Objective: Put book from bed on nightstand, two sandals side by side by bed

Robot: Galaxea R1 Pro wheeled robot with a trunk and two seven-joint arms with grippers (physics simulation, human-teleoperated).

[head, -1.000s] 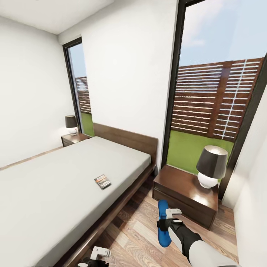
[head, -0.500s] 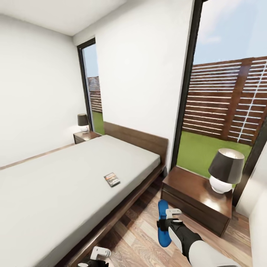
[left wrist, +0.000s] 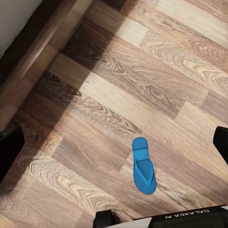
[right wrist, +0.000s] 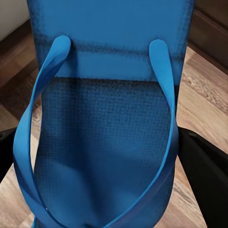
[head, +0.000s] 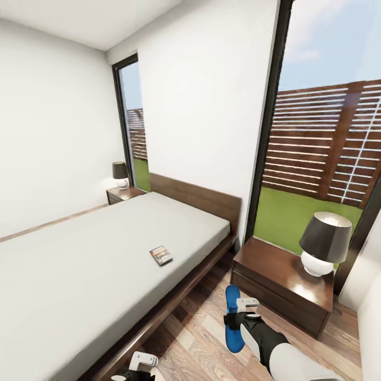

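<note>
White walls (head: 63, 132), plank floor (head: 201, 333), tall windows (head: 323, 153), two lamps (head: 324, 238).

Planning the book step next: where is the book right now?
In the head view the book lies on the bed, near its right edge, on the side of the nearer nightstand with its lamp.

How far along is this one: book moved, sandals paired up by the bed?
Nothing looks finished. The book lies on the bed, and the near nightstand carries just a lamp. In hand: the right hand grips one sandal above the floor beside the bed. The other sandal lies alone on the wood floor under the left arm. Left: set both sandals together, then move the book.
</note>
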